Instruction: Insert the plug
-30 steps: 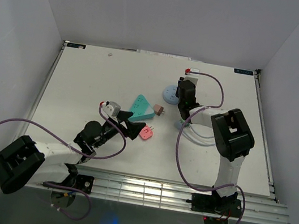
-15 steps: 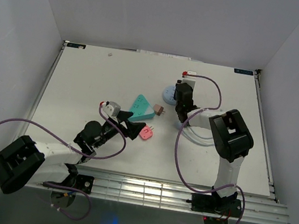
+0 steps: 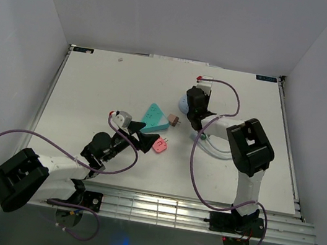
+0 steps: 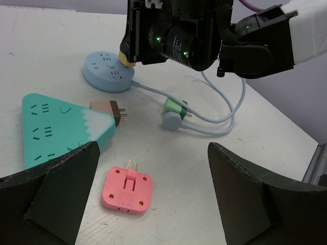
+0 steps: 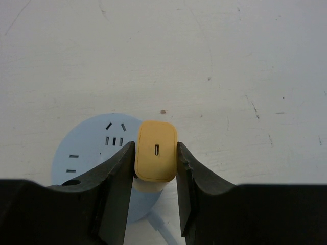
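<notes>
My right gripper [image 5: 156, 162] is shut on a yellow plug [image 5: 156, 149], its flat back face with a small slot turned toward the wrist camera. The plug hangs over the right edge of a round pale-blue socket [image 5: 92, 153]. From the left wrist the plug [image 4: 126, 57] shows just above that socket [image 4: 108, 71], at its rim; whether they touch is unclear. In the top view the right gripper [image 3: 191, 107] covers part of the socket [image 3: 182, 103]. My left gripper [image 4: 153, 153] stands wide open well above the table, a pink adapter [image 4: 127, 190] in view between its fingers.
A teal triangular power strip [image 3: 155, 118] lies mid-table with a brown plug [image 3: 174, 120] at its right tip. A green plug [image 4: 173, 108] and the socket's looping pale cable [image 4: 225, 120] lie under the right arm. The pink adapter [image 3: 159, 145] sits by the left gripper [image 3: 142, 139].
The right gripper has moved the yellow plug only slightly, staying at the round socket's edge. The left arm has stayed still.
</notes>
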Action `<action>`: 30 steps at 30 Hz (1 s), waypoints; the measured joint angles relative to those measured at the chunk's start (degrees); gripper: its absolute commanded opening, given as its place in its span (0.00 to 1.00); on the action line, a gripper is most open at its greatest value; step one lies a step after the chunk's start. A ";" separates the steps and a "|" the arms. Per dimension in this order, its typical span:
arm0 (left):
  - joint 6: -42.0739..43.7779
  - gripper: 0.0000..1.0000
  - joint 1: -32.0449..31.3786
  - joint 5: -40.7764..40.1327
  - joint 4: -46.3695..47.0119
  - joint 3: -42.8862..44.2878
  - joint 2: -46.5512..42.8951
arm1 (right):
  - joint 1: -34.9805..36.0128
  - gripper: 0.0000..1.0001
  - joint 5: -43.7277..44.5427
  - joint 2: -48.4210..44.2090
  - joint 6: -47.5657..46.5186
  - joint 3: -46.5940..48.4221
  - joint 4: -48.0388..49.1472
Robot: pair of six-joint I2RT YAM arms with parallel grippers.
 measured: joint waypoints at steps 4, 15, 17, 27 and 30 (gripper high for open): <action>0.02 0.98 0.02 0.00 0.04 0.00 0.00 | 0.42 0.08 1.62 0.02 1.70 1.57 -4.13; 0.00 0.98 0.00 0.04 0.39 -0.02 -0.15 | 1.25 0.08 2.29 -2.71 6.05 -0.46 -8.33; 0.02 0.98 0.02 0.04 0.39 -0.02 -0.42 | 1.79 0.08 2.62 -3.13 6.01 -1.03 -8.41; 0.04 0.98 0.02 0.02 0.44 -0.09 -1.46 | 5.49 0.08 6.99 -4.59 6.32 -4.17 -8.66; 0.04 0.98 0.00 0.02 0.44 -0.11 -1.46 | 6.47 0.08 8.48 -5.62 6.80 -7.06 -6.62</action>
